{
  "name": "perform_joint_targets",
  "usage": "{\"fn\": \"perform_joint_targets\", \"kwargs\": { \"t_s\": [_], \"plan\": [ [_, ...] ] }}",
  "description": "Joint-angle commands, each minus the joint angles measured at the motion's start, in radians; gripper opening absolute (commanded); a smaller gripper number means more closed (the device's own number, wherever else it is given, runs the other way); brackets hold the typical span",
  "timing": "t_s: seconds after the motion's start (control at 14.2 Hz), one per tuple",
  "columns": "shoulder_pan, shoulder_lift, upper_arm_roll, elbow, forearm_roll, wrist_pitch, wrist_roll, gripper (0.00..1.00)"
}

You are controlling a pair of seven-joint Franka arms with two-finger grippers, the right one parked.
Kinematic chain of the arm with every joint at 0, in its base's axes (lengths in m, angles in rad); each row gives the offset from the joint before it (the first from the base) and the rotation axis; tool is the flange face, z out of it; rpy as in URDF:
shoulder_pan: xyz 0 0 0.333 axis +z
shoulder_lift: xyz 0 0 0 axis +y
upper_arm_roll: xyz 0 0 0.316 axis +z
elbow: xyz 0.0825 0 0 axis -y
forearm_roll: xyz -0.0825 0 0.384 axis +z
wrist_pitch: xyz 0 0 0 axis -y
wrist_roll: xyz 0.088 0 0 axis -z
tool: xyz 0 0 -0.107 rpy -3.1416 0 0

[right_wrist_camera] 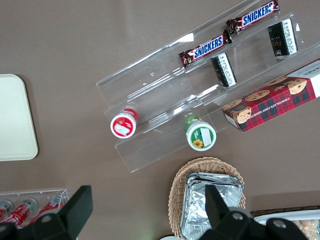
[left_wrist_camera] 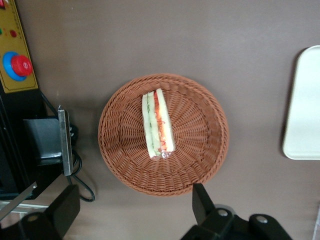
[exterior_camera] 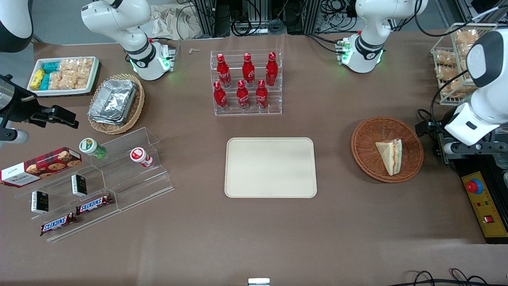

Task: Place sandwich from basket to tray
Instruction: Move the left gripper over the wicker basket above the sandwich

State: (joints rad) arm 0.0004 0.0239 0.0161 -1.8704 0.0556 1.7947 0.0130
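The sandwich [exterior_camera: 391, 155], a pale wedge with red and green filling, lies in the round reddish-brown wicker basket [exterior_camera: 365, 135] toward the working arm's end of the table. In the left wrist view the sandwich [left_wrist_camera: 158, 125] lies near the middle of the basket [left_wrist_camera: 200, 150]. The cream-beige tray [exterior_camera: 270, 167] lies bare at the table's middle, and its edge shows in the left wrist view [left_wrist_camera: 305, 105]. My left gripper [exterior_camera: 426, 128] hangs above the table just beside the basket's rim, at the working arm's end. It [left_wrist_camera: 132, 205] is open and empty, well above the sandwich.
A clear rack of red bottles [exterior_camera: 247, 81] stands farther from the camera than the tray. A yellow control box with a red button [exterior_camera: 482, 202] sits beside the basket. A wire rack of snack packets [exterior_camera: 452, 59] stands near the arm's base. A clear stepped stand [exterior_camera: 99, 178] is toward the parked arm's end.
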Motion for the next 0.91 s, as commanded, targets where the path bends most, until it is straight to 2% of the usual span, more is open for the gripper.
{"fn": "perform_joint_targets", "kwargs": {
  "t_s": [0.0,0.21,0.35,0.84],
  "plan": [
    [0.023,-0.061,-0.004,-0.145,0.001,0.112,0.002,1.00],
    [0.038,-0.058,-0.004,-0.266,-0.002,0.265,-0.034,1.00],
    [0.036,-0.044,-0.004,-0.327,-0.003,0.349,-0.135,1.00],
    [0.030,0.068,-0.005,-0.365,-0.007,0.423,-0.261,1.00]
  ]
}}
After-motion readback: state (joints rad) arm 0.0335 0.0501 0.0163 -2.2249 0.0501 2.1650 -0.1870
